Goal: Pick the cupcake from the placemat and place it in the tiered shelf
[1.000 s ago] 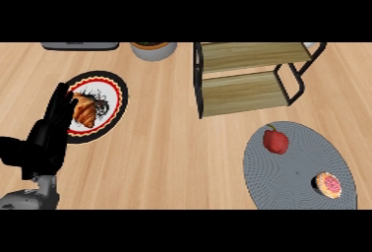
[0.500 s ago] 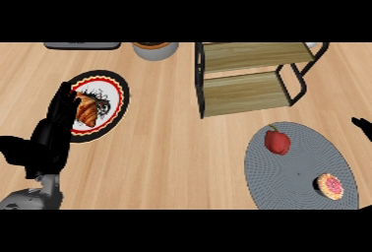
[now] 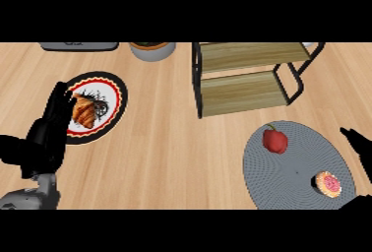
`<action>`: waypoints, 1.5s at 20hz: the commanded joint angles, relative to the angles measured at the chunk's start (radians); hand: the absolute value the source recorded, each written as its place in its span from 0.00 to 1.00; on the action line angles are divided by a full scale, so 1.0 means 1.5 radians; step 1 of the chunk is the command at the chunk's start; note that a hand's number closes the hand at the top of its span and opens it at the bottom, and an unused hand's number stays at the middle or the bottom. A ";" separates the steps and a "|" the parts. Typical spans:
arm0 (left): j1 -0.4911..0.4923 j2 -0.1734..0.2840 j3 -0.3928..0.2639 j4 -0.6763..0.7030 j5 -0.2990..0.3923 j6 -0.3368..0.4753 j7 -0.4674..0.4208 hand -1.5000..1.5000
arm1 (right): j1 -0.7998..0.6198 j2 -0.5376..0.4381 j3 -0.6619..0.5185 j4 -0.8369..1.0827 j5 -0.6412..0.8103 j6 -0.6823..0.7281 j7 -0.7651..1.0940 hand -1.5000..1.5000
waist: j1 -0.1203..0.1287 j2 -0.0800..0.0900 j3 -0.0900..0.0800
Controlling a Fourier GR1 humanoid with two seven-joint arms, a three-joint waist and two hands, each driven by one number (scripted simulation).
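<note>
Cupcake (image 3: 328,184), round and pink-topped, lies near your ribbed grey placemat's (image 3: 291,167) right edge; right hand (image 3: 357,143) just beyond, its state you can't tell; left hand (image 3: 51,130) open.

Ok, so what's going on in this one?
Nothing is being held yet. The cupcake sits on the grey placemat beside a red pepper, and the right hand is showing at the right edge, next to the mat. The left hand rests open at the left, next to a plate holding a croissant. The tiered shelf stands beyond the mat.
</note>
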 commanded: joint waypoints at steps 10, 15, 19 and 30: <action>-0.004 -0.056 -0.004 0.009 -0.052 0.001 0.019 0.50 | 0.099 0.086 -0.016 0.052 0.131 -0.007 -0.110 0.00 | -0.008 -0.001 0.000; 0.020 -0.055 0.009 -0.033 -0.065 -0.020 0.024 0.50 | 0.066 0.112 -0.061 0.143 0.164 -0.009 -0.196 0.00 | -0.003 -0.001 0.000; -0.017 -0.033 0.058 -0.027 -0.034 -0.054 0.058 0.50 | 0.044 0.134 -0.084 0.142 0.166 0.011 -0.209 0.00 | -0.003 -0.001 0.000; 0.059 -0.079 0.042 -0.078 -0.077 -0.053 0.027 0.50 | 0.053 0.204 -0.087 0.204 0.226 0.009 -0.260 0.00 | -0.002 -0.001 0.000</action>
